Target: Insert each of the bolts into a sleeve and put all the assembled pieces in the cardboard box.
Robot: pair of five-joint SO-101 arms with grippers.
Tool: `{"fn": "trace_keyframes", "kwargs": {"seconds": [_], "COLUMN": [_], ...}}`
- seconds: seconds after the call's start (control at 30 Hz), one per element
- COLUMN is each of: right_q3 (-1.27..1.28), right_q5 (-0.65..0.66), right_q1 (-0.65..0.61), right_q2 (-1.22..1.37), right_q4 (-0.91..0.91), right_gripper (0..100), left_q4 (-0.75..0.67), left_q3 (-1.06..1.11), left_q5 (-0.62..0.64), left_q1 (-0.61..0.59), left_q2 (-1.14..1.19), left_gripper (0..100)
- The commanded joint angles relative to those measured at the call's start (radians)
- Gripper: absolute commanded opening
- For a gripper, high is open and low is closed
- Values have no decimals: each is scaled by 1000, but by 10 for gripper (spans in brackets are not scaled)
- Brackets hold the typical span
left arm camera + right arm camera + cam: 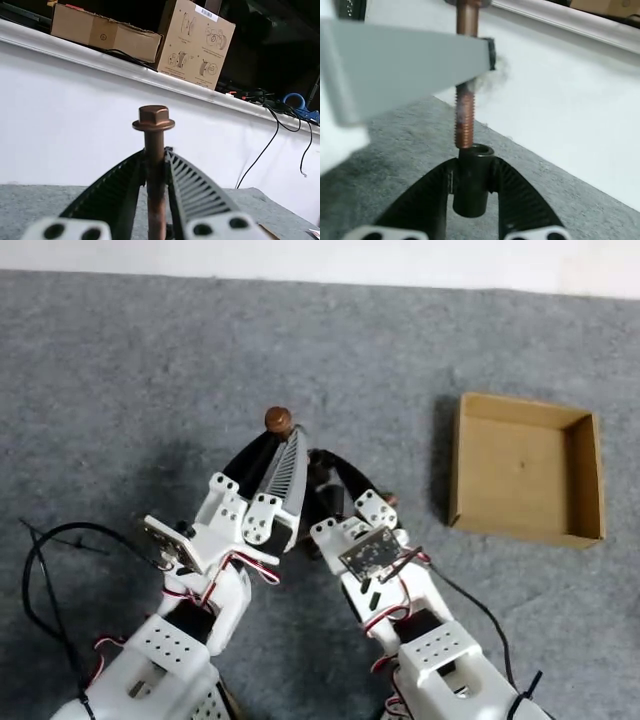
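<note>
Above the sleeve (471, 187) gripped by right end effector (472, 169), left end effector (156, 154) grips bolt (153, 119).

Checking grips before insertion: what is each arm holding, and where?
Left end effector grips the bolt by its shank; right end effector grips the sleeve by its sides.

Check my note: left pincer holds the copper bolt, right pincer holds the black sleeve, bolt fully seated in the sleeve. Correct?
Not seated: the right wrist view shows the bolt with its threaded tip only at the mouth of the sleeve. Rest stands: left pincer grips bolt, right pincer grips sleeve.
</note>
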Motion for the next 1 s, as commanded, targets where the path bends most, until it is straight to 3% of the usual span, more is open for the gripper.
{"fn": "trace_keyframes", "kwargs": {"seconds": [0.0, 0.97], "right_q3": [94, 90], "right_q5": [6, 6], "right_q1": [-30, 18], "right_q2": [-25, -25], "right_q4": [-27, -27], "right_gripper": [5, 5], "left_q4": [2, 83], "left_q3": [-39, -8], "left_q5": [-5, -11], "left_q1": [-5, -4], "left_q2": [-16, 30], "left_gripper": [4, 4]}}
